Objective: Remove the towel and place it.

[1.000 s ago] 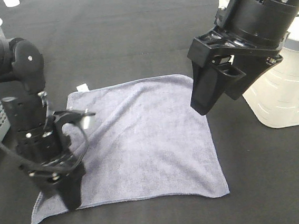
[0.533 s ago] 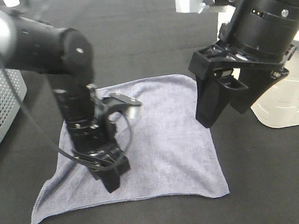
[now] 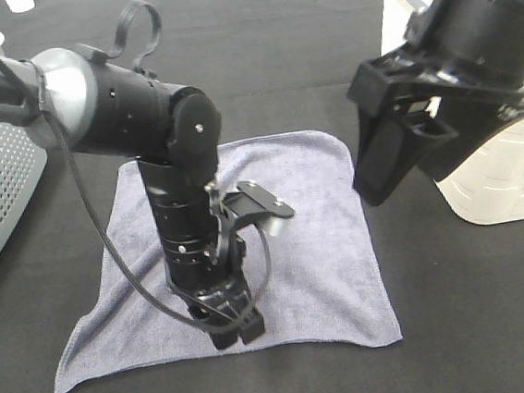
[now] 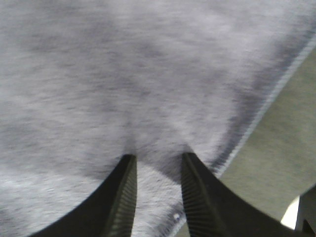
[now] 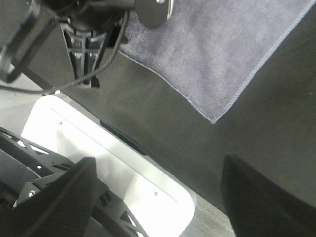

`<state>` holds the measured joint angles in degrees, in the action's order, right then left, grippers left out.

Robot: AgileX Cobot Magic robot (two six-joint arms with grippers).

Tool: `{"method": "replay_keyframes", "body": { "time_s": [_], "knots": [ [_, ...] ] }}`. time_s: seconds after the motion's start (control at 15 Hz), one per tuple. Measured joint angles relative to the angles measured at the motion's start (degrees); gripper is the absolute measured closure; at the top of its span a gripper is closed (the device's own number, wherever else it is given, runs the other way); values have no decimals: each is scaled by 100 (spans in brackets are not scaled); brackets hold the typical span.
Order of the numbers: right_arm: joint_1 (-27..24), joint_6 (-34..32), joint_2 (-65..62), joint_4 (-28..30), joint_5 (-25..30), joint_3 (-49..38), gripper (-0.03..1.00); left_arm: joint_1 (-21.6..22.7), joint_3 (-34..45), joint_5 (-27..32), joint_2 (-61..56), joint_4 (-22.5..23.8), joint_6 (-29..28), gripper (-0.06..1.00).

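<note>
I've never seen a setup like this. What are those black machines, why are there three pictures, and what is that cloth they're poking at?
Those are two robot arms, each ending in a two-fingered gripper. One picture comes from a camera mounted high above; the other two come from small cameras on each arm's wrist. A grey-purple towel lies flat on the dark table. The left gripper points down, its fingers pressing into the towel near its front edge, narrowly apart. Nothing is lifted yet. The right gripper hangs above the table, wide open and empty.
</note>
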<state>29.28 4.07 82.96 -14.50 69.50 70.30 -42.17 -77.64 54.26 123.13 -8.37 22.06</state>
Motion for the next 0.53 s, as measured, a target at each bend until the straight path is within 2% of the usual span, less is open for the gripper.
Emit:
{"method": "replay_keyframes", "body": {
  "time_s": [0.53],
  "knots": [
    [0, -183, -498, 80, 6, -17, 28, -372, -17, 246, 115, -46, 0, 67]
  ]
}}
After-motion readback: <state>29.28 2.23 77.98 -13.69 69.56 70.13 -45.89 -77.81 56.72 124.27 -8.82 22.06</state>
